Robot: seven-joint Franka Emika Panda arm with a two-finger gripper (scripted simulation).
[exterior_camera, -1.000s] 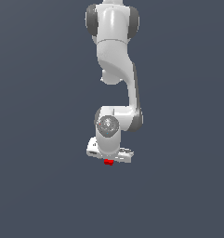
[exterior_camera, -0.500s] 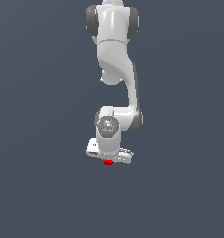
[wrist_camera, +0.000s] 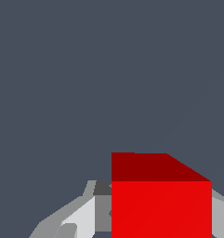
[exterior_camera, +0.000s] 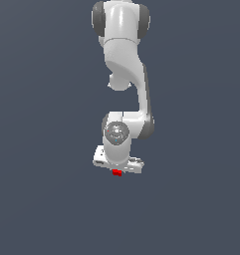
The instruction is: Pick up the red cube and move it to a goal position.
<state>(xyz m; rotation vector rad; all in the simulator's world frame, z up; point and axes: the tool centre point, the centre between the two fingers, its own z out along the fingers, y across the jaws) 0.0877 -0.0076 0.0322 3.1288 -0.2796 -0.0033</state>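
The tool holds the cube tight between its fingers, so I think it should squeeze firmly and move slowly to the goal.

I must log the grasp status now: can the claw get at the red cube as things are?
Probably yes: the red cube already sits between the claw's fingers, with nothing else near it. In the exterior view it shows just under the hand. Whether the grip is firm cannot be told.
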